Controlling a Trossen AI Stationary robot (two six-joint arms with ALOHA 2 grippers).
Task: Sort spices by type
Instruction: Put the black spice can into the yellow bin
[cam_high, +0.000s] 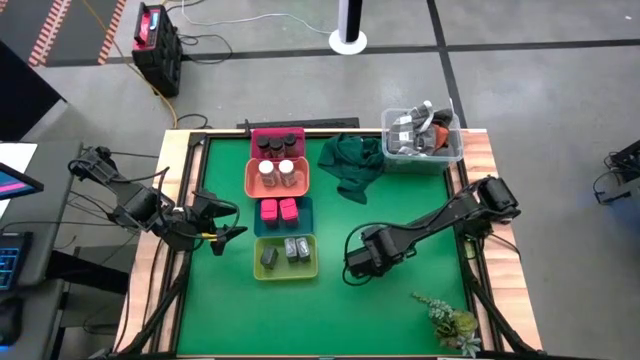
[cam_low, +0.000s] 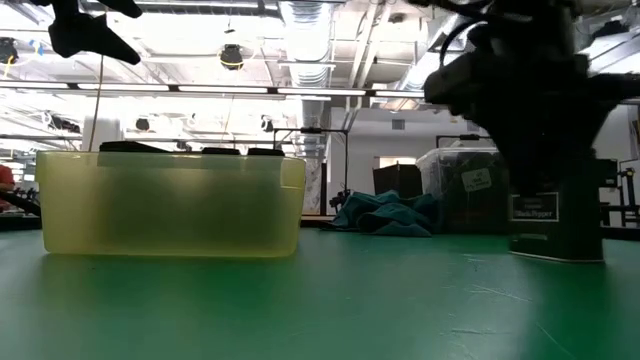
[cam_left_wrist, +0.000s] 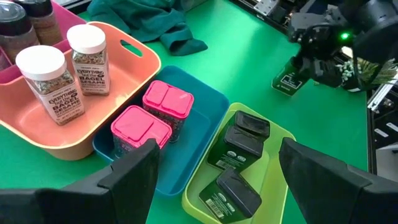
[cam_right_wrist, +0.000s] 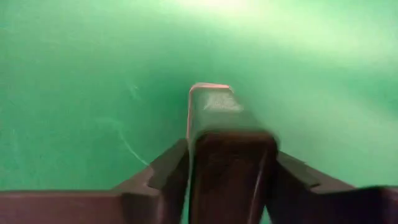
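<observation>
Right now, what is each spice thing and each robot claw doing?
Left claw: open, empty, beside the trays.
Right claw: shut on the black pepper box, which stands upright on the mat.
Bagel seasoning jars: upright in the orange tray, caps on.
Pink packets: upright in the blue tray, lids closed.
Dark boxes: in the yellow-green tray.
Dark jars: upright in the magenta tray.

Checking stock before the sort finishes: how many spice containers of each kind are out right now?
Dark round jars: 3
White-capped jars: 2
Pink packets: 2
Dark grey boxes in the yellow-green tray: 3
Dark grey box standing on the mat, right gripper on it: 1
Total: 11
</observation>
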